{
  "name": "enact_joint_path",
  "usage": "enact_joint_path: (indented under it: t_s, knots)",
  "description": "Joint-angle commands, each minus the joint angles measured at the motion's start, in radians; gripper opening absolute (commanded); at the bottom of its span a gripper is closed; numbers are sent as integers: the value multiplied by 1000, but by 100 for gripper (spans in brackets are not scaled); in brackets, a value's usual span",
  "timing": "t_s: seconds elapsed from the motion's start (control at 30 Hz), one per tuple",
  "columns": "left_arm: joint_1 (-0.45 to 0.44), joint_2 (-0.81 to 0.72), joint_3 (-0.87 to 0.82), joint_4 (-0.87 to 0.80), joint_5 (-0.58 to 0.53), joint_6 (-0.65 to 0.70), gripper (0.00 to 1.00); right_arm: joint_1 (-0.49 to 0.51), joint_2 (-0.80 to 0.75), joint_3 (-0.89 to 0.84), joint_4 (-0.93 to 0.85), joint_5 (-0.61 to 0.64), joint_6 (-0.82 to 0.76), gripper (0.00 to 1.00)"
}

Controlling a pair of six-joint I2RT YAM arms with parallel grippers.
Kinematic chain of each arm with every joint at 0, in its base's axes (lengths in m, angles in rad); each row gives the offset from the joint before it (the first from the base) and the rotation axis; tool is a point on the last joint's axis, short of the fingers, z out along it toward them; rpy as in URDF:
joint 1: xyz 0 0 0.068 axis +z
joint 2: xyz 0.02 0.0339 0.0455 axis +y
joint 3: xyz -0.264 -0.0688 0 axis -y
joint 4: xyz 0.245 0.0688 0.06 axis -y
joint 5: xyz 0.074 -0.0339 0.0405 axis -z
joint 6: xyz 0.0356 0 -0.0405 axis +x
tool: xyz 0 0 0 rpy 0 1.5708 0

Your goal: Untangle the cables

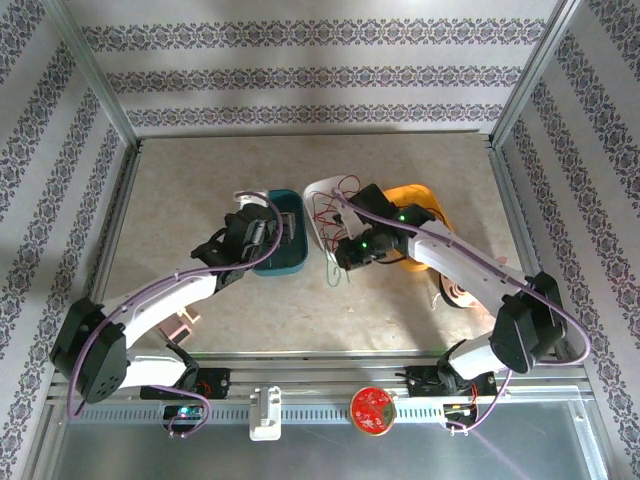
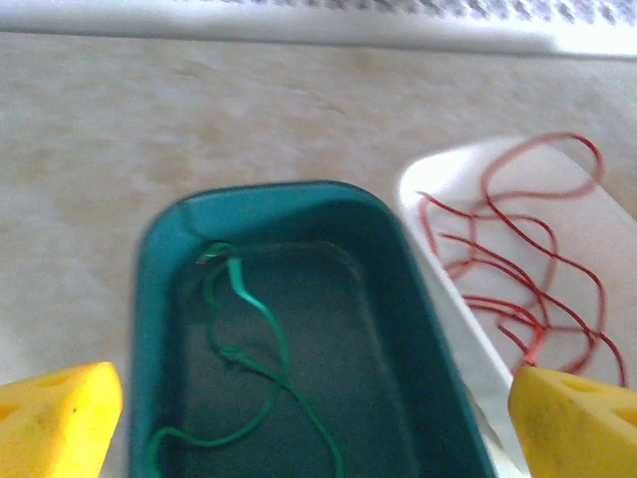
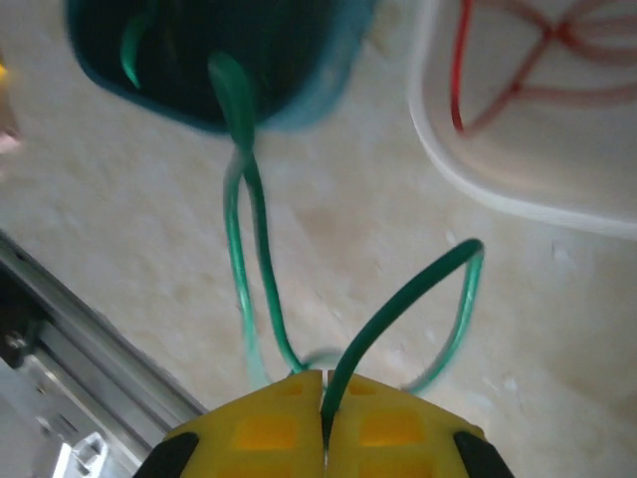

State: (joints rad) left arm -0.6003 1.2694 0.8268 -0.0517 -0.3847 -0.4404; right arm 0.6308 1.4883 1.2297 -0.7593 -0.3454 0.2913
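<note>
a teal tub (image 1: 296, 226) stands on the beige worktop (image 1: 190, 180), just beside a white tray (image 1: 317, 198) on its right. an orange bowl (image 1: 422, 197) lies right of that tray. on the near rail (image 1: 310, 412) sit a red disc (image 1: 371, 410) and a white clip (image 1: 266, 413).

no word, label, brand or number can be read anywhere, and the red round disc (image 1: 372, 410) on the front rail (image 1: 310, 413) is too small to tell whether it bears any lettering.
</note>
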Motion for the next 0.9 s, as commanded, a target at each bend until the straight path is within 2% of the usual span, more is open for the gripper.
enact_joint_path:
  t_s: [0.0, 0.17, 0.2, 0.23, 0.27, 0.33, 0.5, 0.6, 0.73, 0.87]
  knots:
    - [45, -70, -38, -80, -140, -125, 99, 4, 131, 148, 81, -68, -2, 1]
    - [76, -116, -57, -143, -140, -147, 99, 24, 385, 408, 88, -100, 17, 5]
    - [78, -120, -59, -146, -135, -149, 99, 27, 418, 452, 86, -99, 19, 15]
    - [80, -123, -60, -146, -126, -149, 99, 29, 444, 486, 90, -92, 27, 31]
    - [83, -123, -60, -146, -118, -147, 99, 31, 457, 508, 95, -84, 36, 38]
    - [86, -121, -60, -148, -110, -151, 99, 33, 447, 507, 122, -57, 47, 43]
    - [97, -117, -73, -137, -107, -158, 99, 13, 297, 372, 173, 94, 30, 46]
    - [110, -112, -82, -139, -110, -158, 99, -45, 141, 212, 230, 207, 54, 46]
    - [125, -118, -96, -165, -155, -140, 99, -212, -116, -65, 344, 342, 125, 49]
    - [132, -173, -124, -176, -295, -70, 99, -361, -354, -313, 444, 552, 93, 55]
